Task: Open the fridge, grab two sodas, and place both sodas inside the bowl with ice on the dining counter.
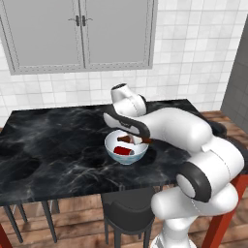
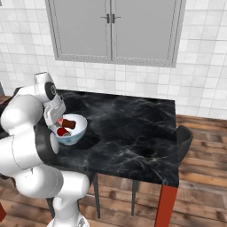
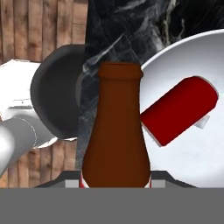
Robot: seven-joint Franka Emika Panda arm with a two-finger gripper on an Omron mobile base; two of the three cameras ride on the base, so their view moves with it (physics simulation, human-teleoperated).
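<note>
Bowl (image 1: 127,151) w/ red can (image 1: 122,150) lying inside, tool (image 1: 140,141) clenched on brown bottle (image 1: 127,139) above it

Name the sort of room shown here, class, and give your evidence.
Probably a kitchen's dining area: a white tiled wall, grey wall cabinets, and a black marble dining counter holding a bowl of drinks.

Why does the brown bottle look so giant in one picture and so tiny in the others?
In the hand view the bottle sits right before the camera, so it looms huge beside the red can. In the left base view the bottle is seen from farther off, small over the bowl, which casts a soft shadow.
</note>
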